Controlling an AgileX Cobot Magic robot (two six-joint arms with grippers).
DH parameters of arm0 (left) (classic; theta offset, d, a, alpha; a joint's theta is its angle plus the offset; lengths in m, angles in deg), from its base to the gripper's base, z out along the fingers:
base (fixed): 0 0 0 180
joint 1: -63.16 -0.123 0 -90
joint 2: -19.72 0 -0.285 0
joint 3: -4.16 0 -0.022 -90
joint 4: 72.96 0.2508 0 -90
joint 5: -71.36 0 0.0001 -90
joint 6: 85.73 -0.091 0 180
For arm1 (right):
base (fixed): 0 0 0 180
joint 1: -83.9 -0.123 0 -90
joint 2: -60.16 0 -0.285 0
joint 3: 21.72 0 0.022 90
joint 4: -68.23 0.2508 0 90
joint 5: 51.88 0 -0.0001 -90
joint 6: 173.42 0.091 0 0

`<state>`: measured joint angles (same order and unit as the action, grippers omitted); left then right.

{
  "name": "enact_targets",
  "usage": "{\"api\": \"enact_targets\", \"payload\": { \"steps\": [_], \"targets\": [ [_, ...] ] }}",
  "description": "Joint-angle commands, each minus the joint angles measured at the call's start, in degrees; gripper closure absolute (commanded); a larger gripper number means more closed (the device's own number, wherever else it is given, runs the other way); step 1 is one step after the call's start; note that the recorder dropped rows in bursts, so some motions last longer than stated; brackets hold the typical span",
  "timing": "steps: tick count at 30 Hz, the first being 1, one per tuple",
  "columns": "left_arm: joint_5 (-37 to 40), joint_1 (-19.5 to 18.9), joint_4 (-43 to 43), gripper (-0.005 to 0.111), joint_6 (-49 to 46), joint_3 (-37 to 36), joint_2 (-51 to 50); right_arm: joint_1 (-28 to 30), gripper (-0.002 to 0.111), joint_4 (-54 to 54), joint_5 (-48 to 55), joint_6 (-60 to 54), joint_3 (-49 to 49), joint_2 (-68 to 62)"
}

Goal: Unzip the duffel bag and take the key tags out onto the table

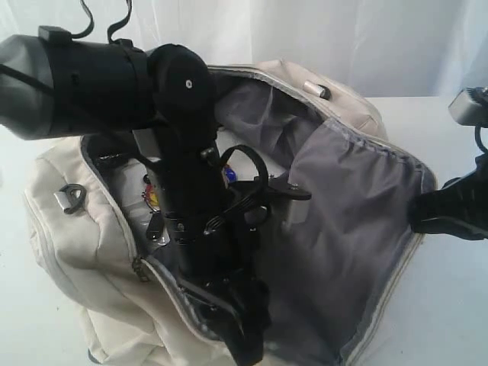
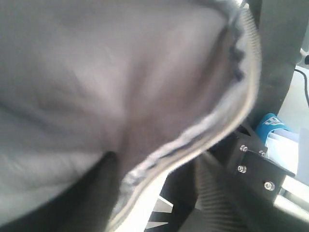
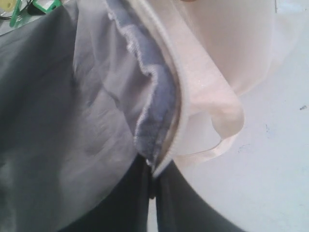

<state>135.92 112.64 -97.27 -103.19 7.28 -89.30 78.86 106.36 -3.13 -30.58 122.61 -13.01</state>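
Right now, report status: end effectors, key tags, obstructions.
Right end effector shut on duffel bag rim. Left end effector at rim, grip unclear. Key tags inside, left arm partly covering.

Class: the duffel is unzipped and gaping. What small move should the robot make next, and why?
Probably shift the left gripper from the duffel bag rim to the key tags inside: the right gripper holds the opposite rim open, and the tags lie exposed.
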Motion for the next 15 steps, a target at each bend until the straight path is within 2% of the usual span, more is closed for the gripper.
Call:
{"api": "enact_targets", "payload": {
  "steps": [1,3,10,12,15],
  "targets": [
    [5.40,0.43,-1.38,0.025,-0.34,-0.27,0.66,-0.03,0.108,-0.30,-0.58,0.04,-0.28,0.04],
    [5.40,0.43,-2.13,0.022,-0.34,-0.17,0.66,-0.03,0.108,-0.30,-0.58,0.04,-0.28,0.04],
    [5.40,0.43,-3.63,0.022,-0.34,3.74,1.98,-0.03,0.108,-1.78,-1.55,-0.09,-0.28,0.04],
    [5.40,0.43,-3.69,0.022,-0.34,4.46,2.69,-0.03,0.104,-3.55,-3.18,-0.09,-0.28,0.04],
    [5.40,0.43,-3.69,0.022,-0.34,4.73,3.53,-0.03,0.087,-5.24,-5.30,-0.09,-0.28,0.04]
  ]
}}
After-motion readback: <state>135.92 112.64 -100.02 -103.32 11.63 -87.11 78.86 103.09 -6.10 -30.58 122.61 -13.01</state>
